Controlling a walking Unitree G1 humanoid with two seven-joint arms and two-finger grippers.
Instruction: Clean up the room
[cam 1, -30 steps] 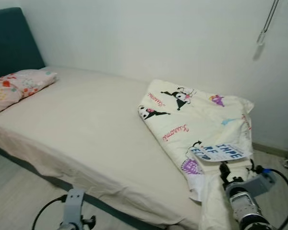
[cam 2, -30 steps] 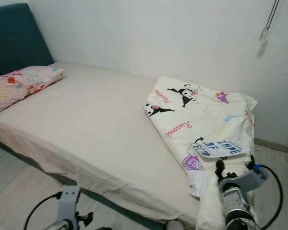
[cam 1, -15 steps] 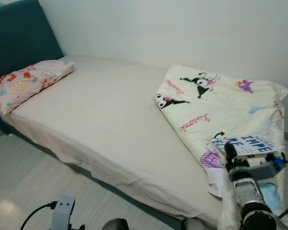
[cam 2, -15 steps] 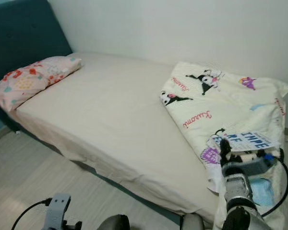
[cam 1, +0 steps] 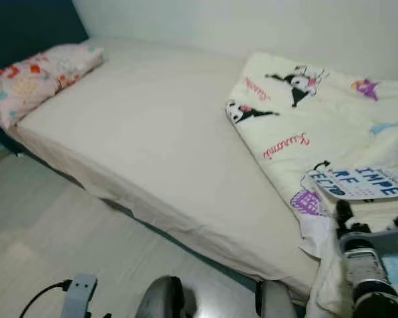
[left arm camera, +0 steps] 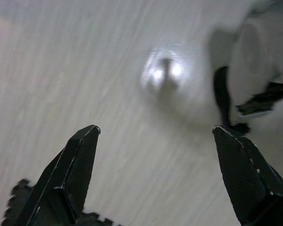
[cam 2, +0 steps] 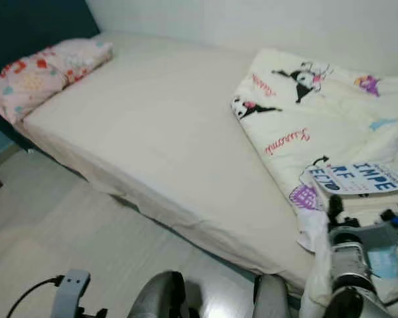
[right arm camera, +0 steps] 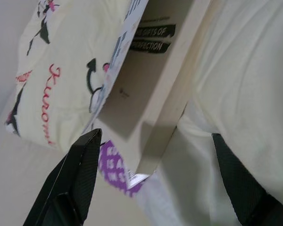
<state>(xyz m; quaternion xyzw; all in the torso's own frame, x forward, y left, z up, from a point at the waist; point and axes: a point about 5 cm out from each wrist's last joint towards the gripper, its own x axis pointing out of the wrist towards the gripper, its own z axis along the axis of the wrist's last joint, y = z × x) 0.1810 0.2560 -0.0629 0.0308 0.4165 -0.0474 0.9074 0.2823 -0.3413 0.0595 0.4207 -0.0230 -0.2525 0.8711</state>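
A: Where does the book lie?

B: On the folded quilt at the foot end of the bed, near the bed's front edge. Its cover shows large blue letters. It rests there loose, so it reads as clutter rather than something stored.

A: And the right end effector?

B: It sits just short of the book, aimed along the book's lower edge. Its 2 fingers are spread wide, one to each side of the book's corner, and they grasp nothing. That spread suits a thin, flat thing: the robot probably means to straddle the edge before closing.

A: Is there a risk?

B: Likely the soft quilt. A finger could catch a fold of cloth along with the cover.

A: The left end effector?

B: It hangs low over the pale floor, fingers parted and empty, idle. One of the robot's feet is beside it.

A: Anything else on the bed?

B: A patterned pillow at the head end, by the dark headboard. The sheet between it and the quilt is flat.
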